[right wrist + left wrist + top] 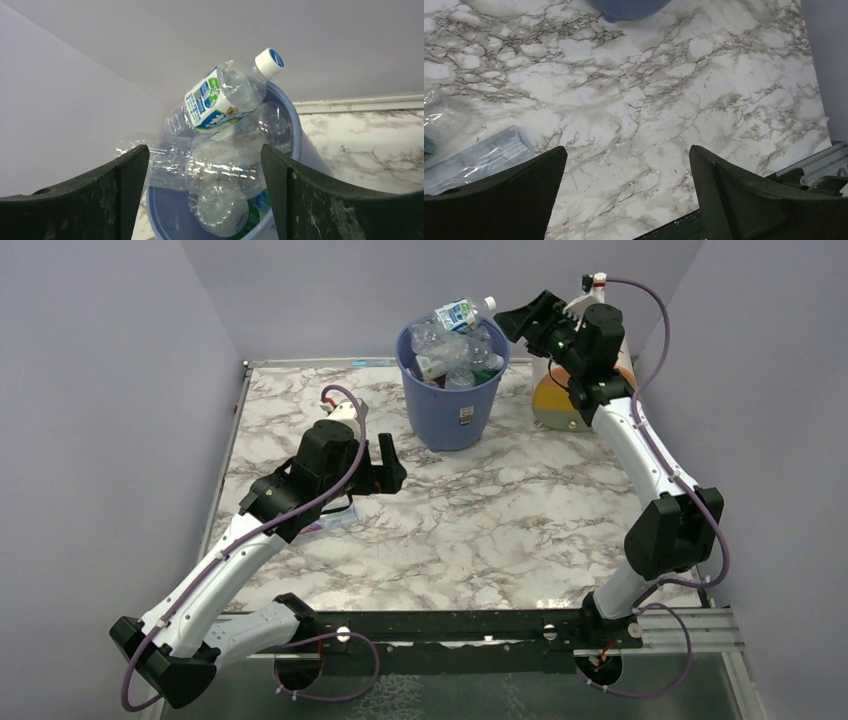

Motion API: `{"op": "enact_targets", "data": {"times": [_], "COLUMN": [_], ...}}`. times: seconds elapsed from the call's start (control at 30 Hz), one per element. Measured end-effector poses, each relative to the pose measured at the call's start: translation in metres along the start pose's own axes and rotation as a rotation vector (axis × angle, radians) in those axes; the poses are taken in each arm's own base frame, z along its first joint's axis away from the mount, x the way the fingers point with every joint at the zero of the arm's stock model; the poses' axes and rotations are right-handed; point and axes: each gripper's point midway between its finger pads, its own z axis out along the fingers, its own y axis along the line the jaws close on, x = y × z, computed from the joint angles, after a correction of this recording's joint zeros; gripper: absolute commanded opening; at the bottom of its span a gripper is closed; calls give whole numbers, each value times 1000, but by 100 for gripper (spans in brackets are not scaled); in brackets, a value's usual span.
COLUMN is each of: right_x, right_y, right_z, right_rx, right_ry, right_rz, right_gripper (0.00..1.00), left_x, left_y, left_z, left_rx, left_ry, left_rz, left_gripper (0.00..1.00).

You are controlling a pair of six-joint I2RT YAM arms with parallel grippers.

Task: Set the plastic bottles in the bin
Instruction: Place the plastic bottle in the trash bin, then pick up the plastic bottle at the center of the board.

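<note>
**Bottles piled in the blue bin, both grippers open**

The plastic bottles (452,345) lie in a heap inside the bin (452,415), which stands at the far side of the marble table (480,530). The heap reaches above the rim. The top bottle (225,95), with a white cap and a blue-green label, lies tilted across the others, and its cap end sticks out over the rim toward the right.

The right gripper (520,318) hangs in the air just beside the bin's rim, on the right side. Its jaws are apart and hold nothing. A cream drum (560,405) stands behind the right arm.

The left gripper (385,465) is well above the table, in front of the bin and to its left. Its jaws are wide apart and empty. A clear plastic item (474,155) lies flat on the table beside its left finger; I cannot tell what it is.
</note>
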Motion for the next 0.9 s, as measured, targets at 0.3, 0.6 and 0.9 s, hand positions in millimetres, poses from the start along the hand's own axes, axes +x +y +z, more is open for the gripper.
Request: {"op": "enact_targets", "data": {"times": [0.3,0.6,0.9], "right_x": [10,29,81], "right_y": [8,26,26], "right_z": [-25,-63,-99], "right_rx": [-16,-91,-164], "right_ry": [66,138,281], "right_rz": [-17,-19,27], "right_gripper": [85,85,85], "left_x": [1,15,61], "left_y": [19,56,113], "left_z": [3,9,36], "left_rx": [-93,-236,-452], "left_ry": [0,23,148], "left_rz": [-43,-135,-291], "left_gripper": [99,99,99]}}
